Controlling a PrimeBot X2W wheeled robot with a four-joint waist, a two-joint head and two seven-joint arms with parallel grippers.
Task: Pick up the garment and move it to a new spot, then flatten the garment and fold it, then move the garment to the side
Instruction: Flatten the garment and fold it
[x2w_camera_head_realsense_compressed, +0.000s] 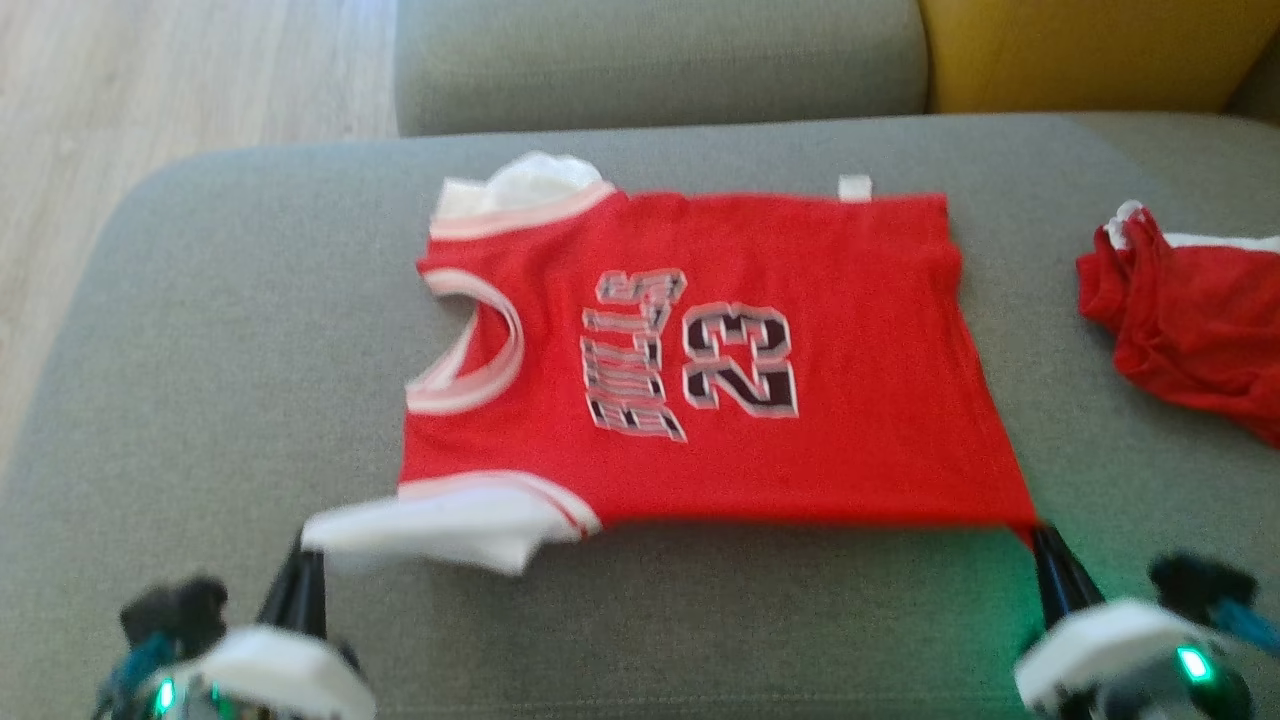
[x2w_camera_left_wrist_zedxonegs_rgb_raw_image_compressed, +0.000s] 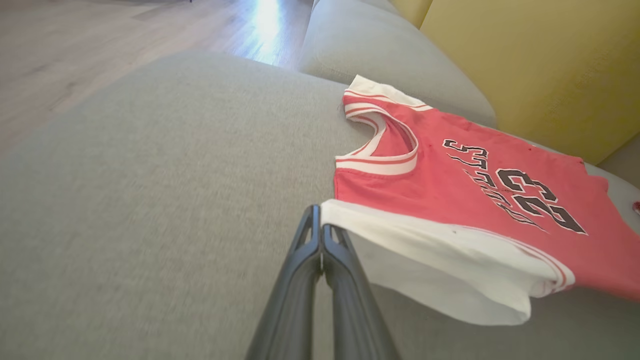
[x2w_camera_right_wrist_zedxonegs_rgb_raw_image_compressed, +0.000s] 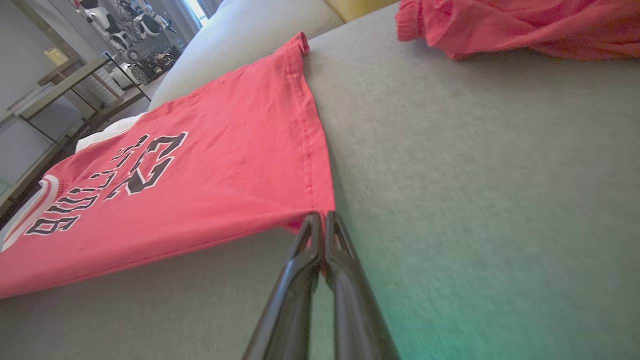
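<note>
A red jersey (x2w_camera_head_realsense_compressed: 800, 350) with white sleeves and a black "23" lies spread on the grey sofa seat (x2w_camera_head_realsense_compressed: 250, 380), collar to the left. My left gripper (x2w_camera_head_realsense_compressed: 303, 548) is shut on the near white sleeve's corner (x2w_camera_left_wrist_zedxonegs_rgb_raw_image_compressed: 332, 212), lifted slightly off the seat. My right gripper (x2w_camera_head_realsense_compressed: 1040, 540) is shut on the near hem corner (x2w_camera_right_wrist_zedxonegs_rgb_raw_image_compressed: 322, 207) of the jersey. The near edge stretches taut between the two grippers. In the right wrist view the jersey (x2w_camera_right_wrist_zedxonegs_rgb_raw_image_compressed: 200, 165) runs away to the left.
A second red garment (x2w_camera_head_realsense_compressed: 1190, 320) lies crumpled at the seat's right side. The grey backrest (x2w_camera_head_realsense_compressed: 660, 60) and a yellow cushion (x2w_camera_head_realsense_compressed: 1080, 50) stand behind. Wooden floor (x2w_camera_head_realsense_compressed: 150, 80) lies off the sofa's left edge.
</note>
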